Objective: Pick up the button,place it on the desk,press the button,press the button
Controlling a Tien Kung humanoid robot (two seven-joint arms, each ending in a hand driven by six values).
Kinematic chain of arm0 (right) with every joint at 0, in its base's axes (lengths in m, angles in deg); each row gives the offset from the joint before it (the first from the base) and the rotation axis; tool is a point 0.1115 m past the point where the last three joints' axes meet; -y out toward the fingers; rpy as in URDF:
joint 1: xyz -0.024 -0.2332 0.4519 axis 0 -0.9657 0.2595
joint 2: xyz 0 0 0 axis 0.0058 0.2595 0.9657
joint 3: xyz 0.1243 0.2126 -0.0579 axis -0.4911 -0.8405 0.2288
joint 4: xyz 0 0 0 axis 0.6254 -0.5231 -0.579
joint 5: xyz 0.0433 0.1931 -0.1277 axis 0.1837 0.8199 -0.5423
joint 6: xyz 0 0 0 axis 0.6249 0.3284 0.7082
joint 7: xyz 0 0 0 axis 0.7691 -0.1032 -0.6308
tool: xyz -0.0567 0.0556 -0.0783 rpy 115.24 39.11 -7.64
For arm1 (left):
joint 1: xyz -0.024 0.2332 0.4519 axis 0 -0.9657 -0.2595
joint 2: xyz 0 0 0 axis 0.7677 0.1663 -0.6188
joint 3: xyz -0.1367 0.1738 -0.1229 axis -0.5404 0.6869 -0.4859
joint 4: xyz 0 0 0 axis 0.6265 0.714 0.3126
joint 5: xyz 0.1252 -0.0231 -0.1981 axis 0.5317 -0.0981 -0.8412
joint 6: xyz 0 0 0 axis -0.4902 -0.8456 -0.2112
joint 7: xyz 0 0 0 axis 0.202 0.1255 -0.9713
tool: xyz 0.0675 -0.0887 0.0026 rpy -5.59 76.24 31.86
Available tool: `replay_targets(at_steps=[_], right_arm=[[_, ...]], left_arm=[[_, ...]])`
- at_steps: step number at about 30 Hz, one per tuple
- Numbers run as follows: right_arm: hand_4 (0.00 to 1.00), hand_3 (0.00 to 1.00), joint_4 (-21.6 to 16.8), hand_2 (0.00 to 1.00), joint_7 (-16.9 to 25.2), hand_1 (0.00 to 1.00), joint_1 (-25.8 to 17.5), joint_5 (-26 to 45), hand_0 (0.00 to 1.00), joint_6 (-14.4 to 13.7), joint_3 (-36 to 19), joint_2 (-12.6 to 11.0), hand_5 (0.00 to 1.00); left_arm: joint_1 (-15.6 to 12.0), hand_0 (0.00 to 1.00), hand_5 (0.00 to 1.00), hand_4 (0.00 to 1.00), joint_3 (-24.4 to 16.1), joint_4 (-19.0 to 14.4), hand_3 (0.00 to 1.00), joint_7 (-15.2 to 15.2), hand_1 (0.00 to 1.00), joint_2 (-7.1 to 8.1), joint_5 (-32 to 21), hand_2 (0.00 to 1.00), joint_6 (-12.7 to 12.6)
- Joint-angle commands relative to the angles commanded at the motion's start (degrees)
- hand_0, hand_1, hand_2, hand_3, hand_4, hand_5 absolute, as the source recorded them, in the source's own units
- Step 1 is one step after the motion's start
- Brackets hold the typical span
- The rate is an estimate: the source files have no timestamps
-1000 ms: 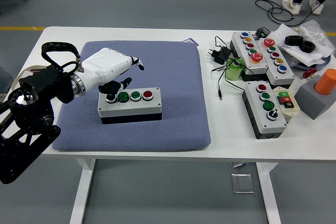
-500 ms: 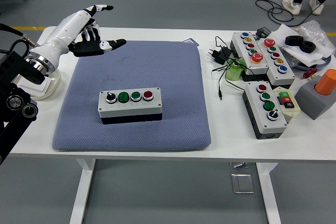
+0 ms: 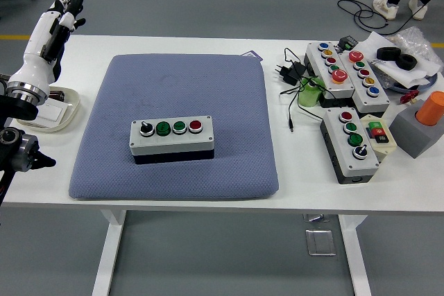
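Button box (image 3: pixel 172 140): grey housing on a black base, lying flat on the blue pad, slightly toward the pad's near-left part; nothing touches it.
Controls on the box: one row, left to right, of a black selector knob (image 3: pixel 146 129), two green buttons (image 3: pixel 171 127) and a red button (image 3: pixel 195 126).
Blue pad (image 3: pixel 229 102): the landmark; a square textured cushion covering the middle-left of the white table (image 3: pixel 291 178).
Left hand (image 3: pixel 55 22): white shell with black fingers, raised past the pad's far-left corner, well apart from the button box; fingers straight and loosely spread, holding nothing.
Left arm (image 3: pixel 17 136): black links at the pad's left side, wrist angled up toward the hand.
White dish (image 3: pixel 59 117): just left of the pad, partly hidden behind the wrist.
Spare button boxes (image 3: pixel 350 143): several grey units right of the pad; one near the front, others farther back.
Black plug and cable (image 3: pixel 291 77): right of the pad's far-right corner.
Green cup (image 3: pixel 310 93): beside the cable.
Orange cylinder (image 3: pixel 430 107): on a grey block, far right of the pad.
Person: only legs and shoes (image 3: pixel 399 6) visible, on the floor beyond the table, far right of the pad.
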Motion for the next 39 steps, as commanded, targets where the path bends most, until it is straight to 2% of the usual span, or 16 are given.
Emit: replay_targets(at_steps=[1, 4, 9, 14, 26, 39], right_arm=[[0.262, 0.584, 0.0, 0.537, 0.0, 0.485, 0.01, 0.01, 0.629, 0.0, 0.01, 0.0, 0.012], [0.262, 0.584, 0.0, 0.537, 0.0, 0.485, 0.04, 0.1, 0.629, -0.01, 0.02, 0.02, 0.012], [0.262, 0.584, 0.0, 0.538, 0.0, 0.486, 0.02, 0.24, 0.63, -0.01, 0.1, 0.05, 0.012], [0.262, 0.584, 0.0, 0.537, 0.06, 0.486, -0.08, 0.7, 0.629, -0.04, 0.36, 0.0, 0.012], [0.262, 0.584, 0.0, 0.538, 0.07, 0.489, -0.51, 0.78, 0.63, -0.1, 0.38, -0.07, 0.012], [0.261, 0.584, 0.0, 0.541, 0.13, 0.494, 0.05, 0.97, 0.629, 0.1, 0.98, -0.17, 0.012]], left_arm=[[-0.21, 0.864, 0.998, 0.859, -0.35, 0.23, 0.998, 0.13, 0.946, 0.05, -2.98, 0.998, 0.43], [-1.09, 0.864, 0.998, 0.859, -1.5, 0.67, 0.998, 0.81, 0.946, 0.3, -7.5, 0.998, 3.39], [-1.71, 0.859, 0.998, 0.84, -1.96, 0.86, 0.998, 0.91, 0.945, 0.42, -7.82, 0.998, 4.33], [-2.81, 0.844, 0.998, 0.821, -1.82, 1.03, 0.998, 1.16, 0.936, 0.48, -8.26, 0.996, 6.71], [-3.74, 0.837, 0.998, 0.809, -1.25, 1.22, 0.997, 0.64, 0.932, 0.38, -9.18, 0.996, 7.34], [-5.41, 0.835, 0.998, 0.786, -2.52, 0.65, 0.988, -1.09, 0.925, 0.92, -11.52, 0.989, 5.83]])
